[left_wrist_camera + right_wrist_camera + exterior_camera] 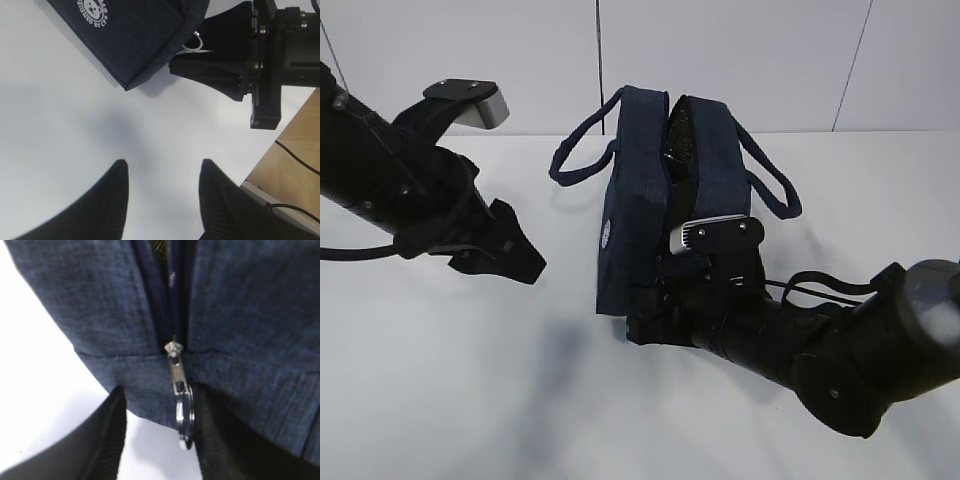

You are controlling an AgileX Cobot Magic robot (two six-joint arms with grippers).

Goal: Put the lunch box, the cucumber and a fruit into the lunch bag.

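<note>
A white table (470, 400) fills the scene, seen at a slant from above, with a pale panelled wall behind it. Near the middle stands the lunch bag (635, 215), a boxy dark navy fabric bag, upright, its top parted along the zip so a dark gap shows between the two sides. Its two loop handles (582, 140) hang outward, one to each side. A round white printed logo (607, 235) sits low on the bag's near left face.

The right arm reaches in low from the lower right. Its right gripper (160, 440) is at the near end of the bag, at table level. In the right wrist view its two black fingers (100, 440) stand partly apart on either side of the zipper pull (176, 375) and its metal ring (185, 412); whether they pinch the ring cannot be told.

The left gripper (162, 185) hovers over bare table to the left of the bag, well apart from it, its fingers about half open and holding nothing.
</note>
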